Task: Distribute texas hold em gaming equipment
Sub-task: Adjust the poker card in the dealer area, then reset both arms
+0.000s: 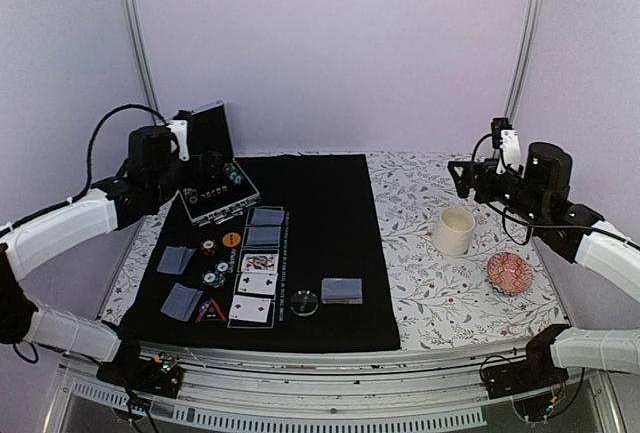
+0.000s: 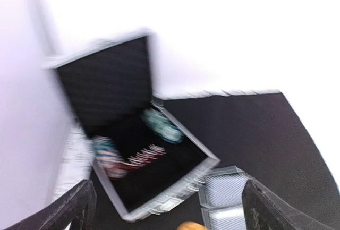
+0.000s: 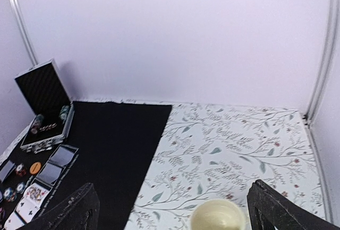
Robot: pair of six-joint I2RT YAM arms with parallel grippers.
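Left gripper (image 2: 169,185) hangs wide open and empty over the case (image 1: 215,193) at the mat's (image 1: 330,233) 10 o'clock; right gripper (image 3: 174,186) is spread too, holding nothing. Cards (image 1: 258,263) and chips (image 1: 212,275) lie at 8 o'clock — cards likely thin and slick, best pinched by an edge; chips stiff, light, taken across the rim.

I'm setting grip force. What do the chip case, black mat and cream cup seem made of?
Chip case: probably metal-framed, going by its silvery edges, with a dark matte lining in the lid. Black mat: looks like felt or cloth, flat and without glare. Cream cup: smooth, thick-walled, likely ceramic, though plastic cannot be excluded.
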